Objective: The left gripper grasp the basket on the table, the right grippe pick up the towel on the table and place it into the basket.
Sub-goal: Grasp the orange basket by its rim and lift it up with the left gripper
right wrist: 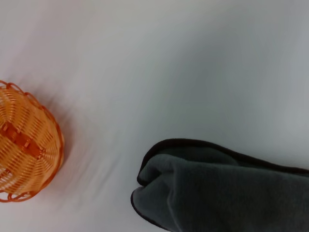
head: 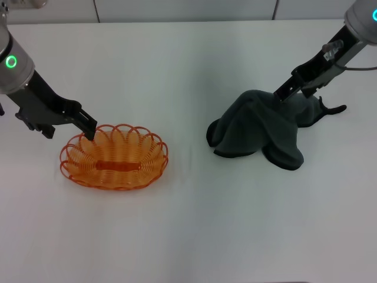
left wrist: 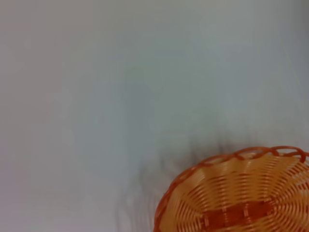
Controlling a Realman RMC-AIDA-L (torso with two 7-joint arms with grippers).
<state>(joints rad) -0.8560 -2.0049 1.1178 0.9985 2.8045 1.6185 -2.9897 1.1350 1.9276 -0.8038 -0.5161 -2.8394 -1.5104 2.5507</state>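
The orange wire basket (head: 158,160) sits on the white table (head: 194,230) at the front left. My left gripper (head: 88,130) reaches down to its back-left rim and is open. The basket's rim (left wrist: 241,153) also shows in the left wrist view, without fingers. The dark grey-green towel (head: 259,130) lies to the right, pulled up into a peak. My right gripper (head: 280,94) reaches open toward that peak from the back right. The right wrist view shows the towel (right wrist: 227,193) and, farther off, the basket (right wrist: 57,140).
A bare strip of table separates basket and towel. The table's far edge meets a pale wall (head: 177,9) at the back.
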